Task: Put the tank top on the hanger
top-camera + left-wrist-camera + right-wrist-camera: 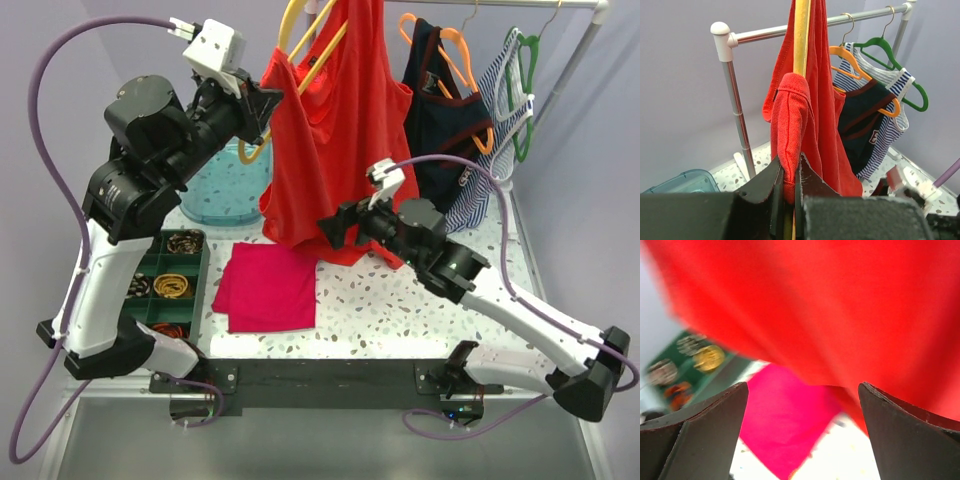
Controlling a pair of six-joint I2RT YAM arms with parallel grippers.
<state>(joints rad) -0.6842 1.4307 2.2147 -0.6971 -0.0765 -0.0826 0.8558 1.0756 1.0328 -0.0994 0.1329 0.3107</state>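
We judged ourselves midway through dressing the hanger (326, 52). The tank top (335, 130) hung from it at the upper centre of the top view, its hem well above the worktop (400, 300). Our left gripper (262, 105) was clenched on a folded strap at the upper left. In the left wrist view the hanger's pale bar seemed to run through the same pinch, though we could not tell whether it was truly clamped. Our right gripper (335, 228) was released, jaws wide, in front of the tank top's lower part and holding nothing.

The next move probably called for the right gripper to take the loose fabric and draw the free strap over the hanger's other arm while the left held firm.

A magenta cloth (268, 287) lay below the hem. A navy top (440, 130) and a striped top (505, 110) crowded the rail (780, 31) at the upper right, limiting swing that way.
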